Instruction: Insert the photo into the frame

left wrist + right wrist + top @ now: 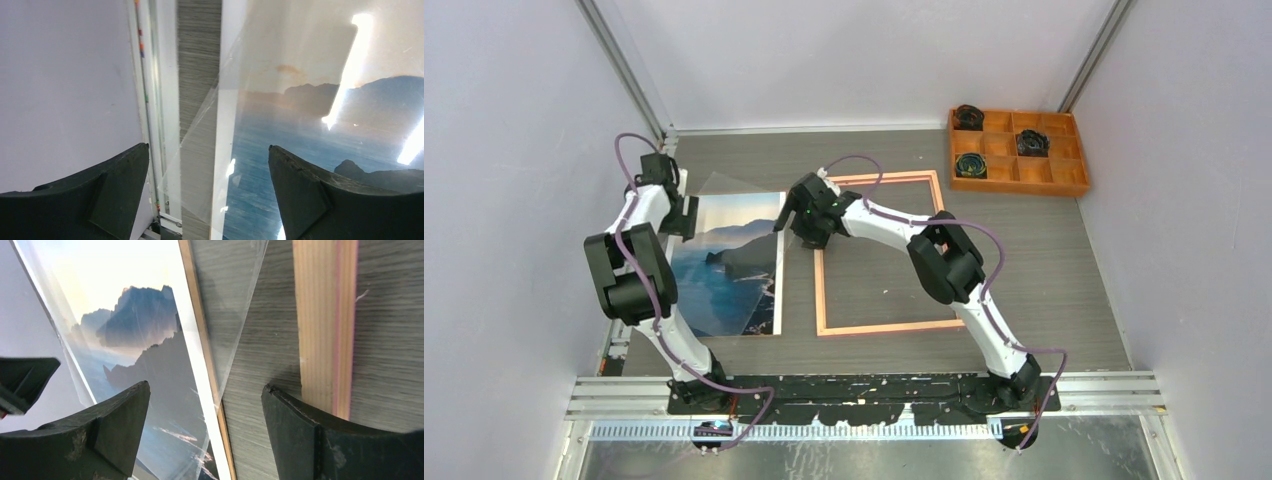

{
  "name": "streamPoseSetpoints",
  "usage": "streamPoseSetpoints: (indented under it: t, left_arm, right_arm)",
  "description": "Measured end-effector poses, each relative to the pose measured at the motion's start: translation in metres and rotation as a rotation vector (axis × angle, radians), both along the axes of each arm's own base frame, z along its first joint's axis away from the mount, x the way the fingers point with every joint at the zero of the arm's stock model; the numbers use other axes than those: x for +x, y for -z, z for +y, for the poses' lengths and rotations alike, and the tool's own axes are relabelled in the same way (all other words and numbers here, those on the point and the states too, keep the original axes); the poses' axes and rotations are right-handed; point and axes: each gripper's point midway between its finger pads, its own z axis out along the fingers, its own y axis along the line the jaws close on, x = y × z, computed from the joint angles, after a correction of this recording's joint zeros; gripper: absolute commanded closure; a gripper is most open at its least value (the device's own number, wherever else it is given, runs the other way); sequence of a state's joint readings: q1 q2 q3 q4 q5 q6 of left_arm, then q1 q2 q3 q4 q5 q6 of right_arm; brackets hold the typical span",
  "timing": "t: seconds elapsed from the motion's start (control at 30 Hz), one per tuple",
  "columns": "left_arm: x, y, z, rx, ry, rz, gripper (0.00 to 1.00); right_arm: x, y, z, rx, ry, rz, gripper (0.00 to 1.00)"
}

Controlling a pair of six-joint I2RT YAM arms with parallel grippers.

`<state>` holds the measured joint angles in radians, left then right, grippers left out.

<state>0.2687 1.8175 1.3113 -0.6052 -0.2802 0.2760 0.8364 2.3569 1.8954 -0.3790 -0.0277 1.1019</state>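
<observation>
The photo (pixel 724 265), a blue seascape with dark mountains, lies flat on the left of the table. A clear plastic sheet (pixel 729 186) rests askew over it. The frame (pixel 889 326) lies flat to its right, tan side up with a pink edge (pixel 322 315). My left gripper (pixel 686 215) hangs open over the photo's far left edge (pixel 280 125), with nothing between its fingers (pixel 115 185). My right gripper (pixel 796 225) is open above the photo's right edge (pixel 145 340), one finger over the print and the other (pixel 300 430) over bare table beside the frame's left bar.
An orange compartment tray (pixel 1017 150) with dark round parts stands at the back right. A thin brown board edge (pixel 200 325) shows under the photo's right border. The left wall and a metal rail (pixel 160 100) run close beside the left gripper.
</observation>
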Motion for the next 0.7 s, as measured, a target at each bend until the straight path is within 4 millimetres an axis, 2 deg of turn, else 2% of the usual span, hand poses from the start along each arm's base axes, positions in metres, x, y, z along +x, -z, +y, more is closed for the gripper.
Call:
streamPoseSetpoints:
  t: [0.1, 0.2, 0.3, 0.5, 0.7]
  left_arm:
    - [0.0, -0.011, 0.004, 0.021, -0.006, -0.025, 0.1]
    - [0.0, -0.014, 0.008, 0.039, -0.005, -0.03, 0.14]
    - [-0.005, -0.005, 0.01, 0.049, -0.002, -0.006, 0.19]
    - [-0.025, 0.034, 0.006, 0.034, 0.033, 0.123, 0.32]
    - [-0.024, 0.036, 0.004, 0.04, 0.084, 0.137, 0.35]
  right_arm:
    - [0.007, 0.001, 0.0, -0.008, 0.034, -0.014, 0.15]
    - [0.018, -0.001, 0.004, 0.002, 0.068, -0.034, 0.16]
    - [0.028, -0.001, 0.008, 0.018, 0.104, -0.055, 0.17]
    - [0.041, -0.002, 0.014, 0.07, 0.167, -0.084, 0.19]
    - [0.055, -0.005, 0.019, 0.18, 0.225, -0.092, 0.23]
